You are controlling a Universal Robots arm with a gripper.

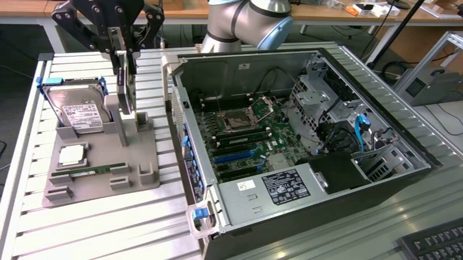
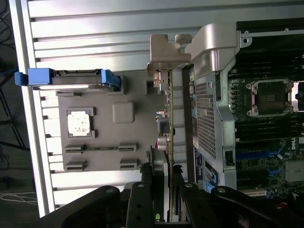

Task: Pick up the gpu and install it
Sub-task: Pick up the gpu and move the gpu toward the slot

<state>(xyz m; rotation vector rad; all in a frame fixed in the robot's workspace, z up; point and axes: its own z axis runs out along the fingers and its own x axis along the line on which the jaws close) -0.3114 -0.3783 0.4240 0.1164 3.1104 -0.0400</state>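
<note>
The gpu, a thin card seen edge-on, stands upright in the grasp of the gripper, whose black fingers are clenched on either face of the board, above the far end of a grey parts holder. The card's lower edge sits level with the holder's upright posts; whether it has cleared them cannot be told. In the wrist view the gpu lies just beside the perforated rear wall of the open computer case, its silver end bracket pointing away from the gripper. On the holder rest a hard drive with blue handles, a processor chip and a RAM stick. The case's motherboard lies exposed at the exterior view's right.
</note>
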